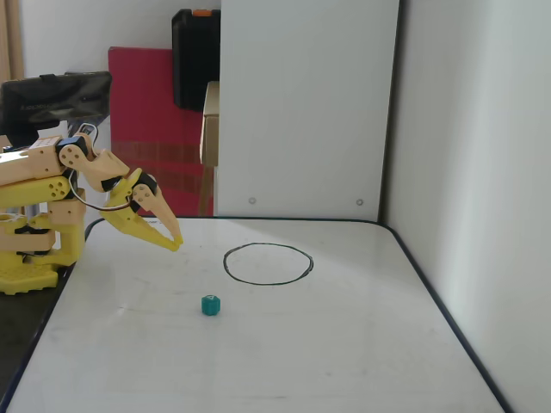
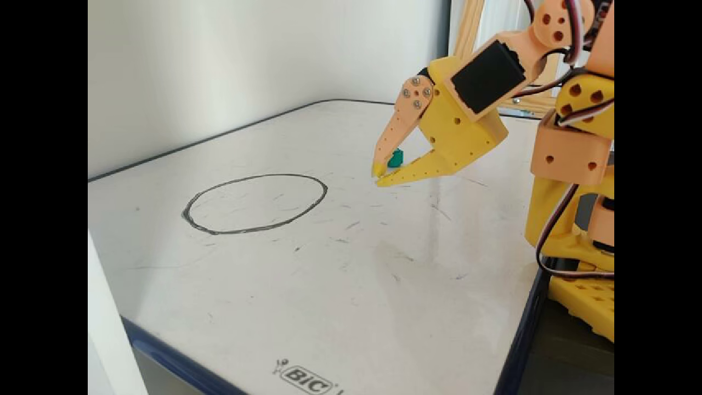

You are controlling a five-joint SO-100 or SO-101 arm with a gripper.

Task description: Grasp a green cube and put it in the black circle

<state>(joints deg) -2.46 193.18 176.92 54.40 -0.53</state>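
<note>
The green cube [image 1: 211,305] lies on the white board [image 1: 344,361], in front of and to the left of the black circle [image 1: 267,282], outside its line. My gripper [image 1: 176,244] hangs low over the board's back left, apart from the cube and left of the circle. Its yellow fingertips meet and hold nothing. In the other fixed view the gripper [image 2: 378,176] is right of the circle [image 2: 247,231], and the cube [image 2: 395,158] shows through the gap between the fingers, lying on the board [image 2: 329,302] behind them.
The arm's yellow base [image 1: 34,249] stands off the board's left edge; it also shows in the other fixed view [image 2: 576,219]. A white panel [image 1: 301,103] rises behind the board and a wall [image 1: 482,172] runs along its right side. A red board [image 1: 155,129] and a black case [image 1: 196,60] stand behind.
</note>
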